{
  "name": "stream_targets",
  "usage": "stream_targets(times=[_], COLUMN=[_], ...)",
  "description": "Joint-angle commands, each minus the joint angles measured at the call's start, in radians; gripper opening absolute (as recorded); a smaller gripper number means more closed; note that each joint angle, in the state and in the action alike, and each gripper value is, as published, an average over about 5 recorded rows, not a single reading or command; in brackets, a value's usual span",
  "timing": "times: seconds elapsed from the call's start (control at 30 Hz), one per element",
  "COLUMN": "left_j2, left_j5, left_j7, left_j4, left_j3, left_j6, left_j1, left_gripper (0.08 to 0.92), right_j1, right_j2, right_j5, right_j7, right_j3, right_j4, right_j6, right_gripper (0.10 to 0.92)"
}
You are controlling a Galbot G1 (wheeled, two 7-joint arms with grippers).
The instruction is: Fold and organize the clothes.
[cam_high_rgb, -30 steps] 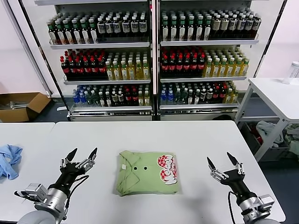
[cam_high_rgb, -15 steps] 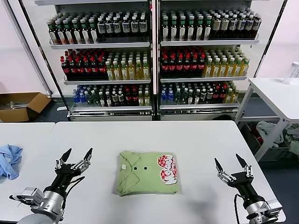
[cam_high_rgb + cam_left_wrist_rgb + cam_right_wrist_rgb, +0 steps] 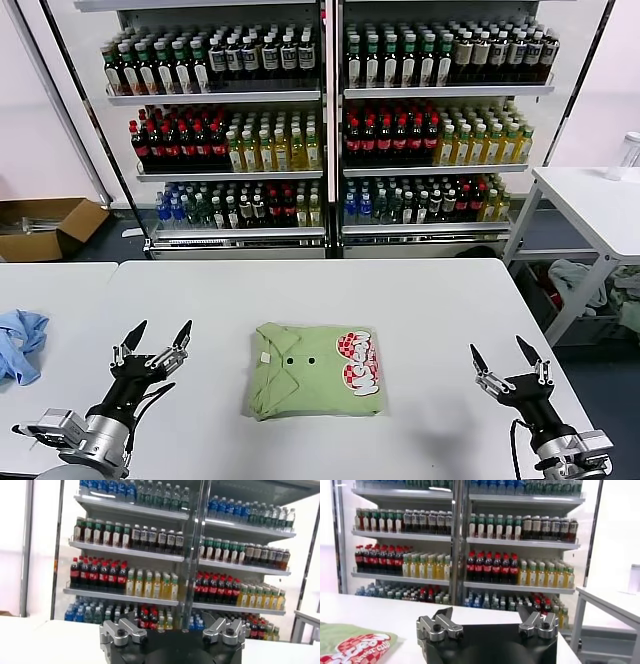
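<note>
The light green polo shirt (image 3: pixel 317 371) lies already folded into a neat, roughly square packet in the middle of the white table (image 3: pixel 400 300), collar and small dark buttons facing up toward the robot's left side and the red-and-white logo toward its right; a corner of it with the logo also shows in the right wrist view (image 3: pixel 355 645). The left pincer (image 3: pixel 152 341) hangs above the table well to the left of the shirt, its two dark fingers spread wide and holding nothing; the right pincer (image 3: pixel 507 358) hangs well to the right near the table's edge, likewise spread wide and empty. Neither touches the cloth. As a judgement, the folding looks finished, and what may remain is only squaring or moving the packet. The shirt is light, soft and limp: it will sag and unfold if lifted by one layer or one corner, and the smooth table offers little grip against sliding. The safest hold would be at two opposite edges of the packet, pinching through all the layers at once, with both pincers lifting together and level. The light blue cloth (image 3: pixel 20 343) bunched at the far left of the table is a separate thing, and behind the table stands a drinks cooler (image 3: pixel 325 120) full of bottles
</note>
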Motion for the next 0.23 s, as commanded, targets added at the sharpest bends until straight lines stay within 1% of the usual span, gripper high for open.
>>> stream_targets(times=[0.03, 0.23], left_j2=[0.003, 0.009], left_j5=[0.008, 0.007], left_j7=[0.019, 0.022], left_j4=[0.002, 0.002], left_j3=[-0.004, 0.002], left_j6=[-0.007, -0.005], left_j1=[-0.003, -0.006], left_gripper=[0.823, 0.823], right_j1=[-0.005, -0.002], right_j2=[0.014, 0.016], right_j5=[-0.013, -0.013], right_j7=[-0.003, -0.005], right_j3=[0.024, 0.034], right_j4=[0.003, 0.004], right_j6=[-0.019, -0.021], right_gripper=[0.823, 0.823])
